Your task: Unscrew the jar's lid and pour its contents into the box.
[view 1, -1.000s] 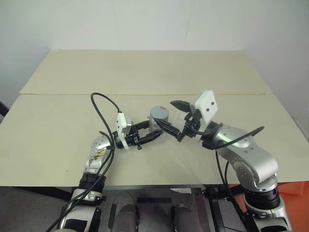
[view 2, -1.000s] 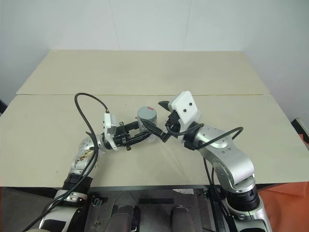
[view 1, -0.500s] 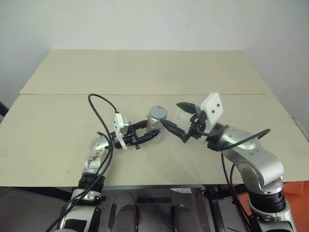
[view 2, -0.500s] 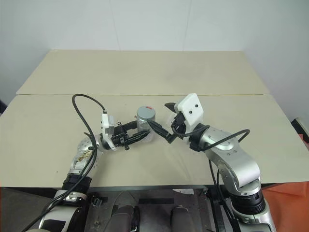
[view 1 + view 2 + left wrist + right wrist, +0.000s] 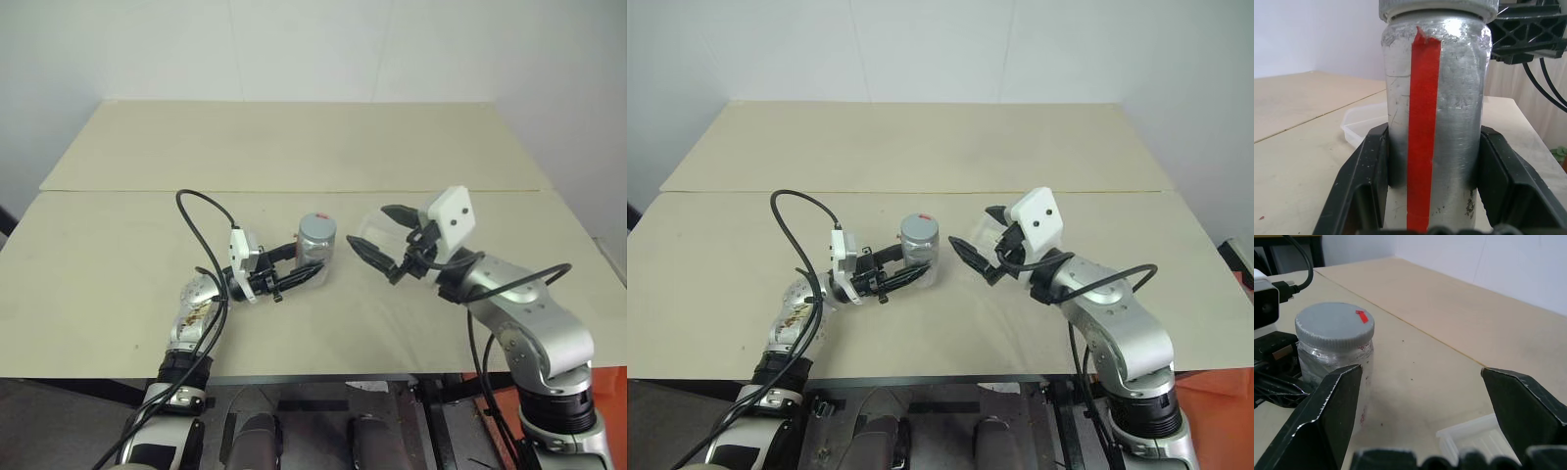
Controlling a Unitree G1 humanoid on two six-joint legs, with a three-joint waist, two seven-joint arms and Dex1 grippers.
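Note:
The jar (image 5: 314, 253), silvery with a red strip down its side (image 5: 1422, 137), is upright just above the table with my left gripper (image 5: 306, 268) shut around its lower body. Its grey lid (image 5: 1334, 326), marked with a small red tag, sits on top of it. My right gripper (image 5: 370, 227) hangs open to the right of the jar, apart from the lid, with nothing between its fingers (image 5: 1327, 411). The clear plastic box (image 5: 1476, 436) lies on the table under and just beyond the right gripper. I cannot make out the contents through the jar's wall.
The beige table (image 5: 294, 147) has a seam running across its middle, and its front edge lies close below both arms. A black cable (image 5: 201, 220) loops up from my left wrist. Open tabletop stretches behind and to either side.
My right gripper has pulled back to the right, away from the lid, still open. The jar stays in the left gripper with its lid on.

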